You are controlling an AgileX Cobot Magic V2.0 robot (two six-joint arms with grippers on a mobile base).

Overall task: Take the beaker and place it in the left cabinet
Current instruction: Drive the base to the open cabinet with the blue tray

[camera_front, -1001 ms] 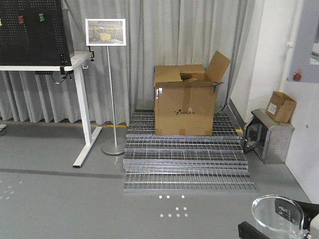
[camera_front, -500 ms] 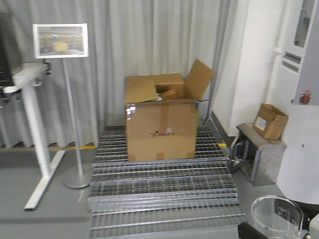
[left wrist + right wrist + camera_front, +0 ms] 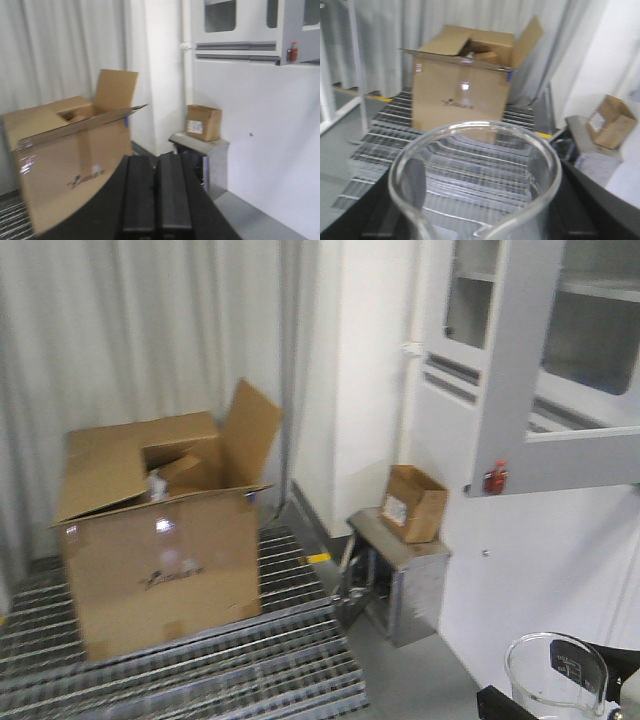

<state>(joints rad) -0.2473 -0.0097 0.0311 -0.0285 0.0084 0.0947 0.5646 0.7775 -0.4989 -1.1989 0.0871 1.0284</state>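
Closest in, the right end effector is clamped on the beaker: black fingers either side of the glass, rim up, spout twd the lower left of the wrist view. Beaker's upright and held up off the floor. From the front it shows at bottom right, faint print on its wall, w/ black finger parts touching it l. & r.

The left end effector has its two black fingers pressed flat together, side by side, gripping nothing.

Past the arms there's grey floor, then steel grating w/ a big cardboard box sitting on it, flaps open. Right of that, a small metal stand against the white wall, w/ a small cardboard box on top. A pale curtain hangs behind the big box.

Highest, at right, is the grey cabinet. It has glazed panels, a shelf visible thru the glass, and a small red item at its lower edge. Beaker is well apart from it, lower & nearer.
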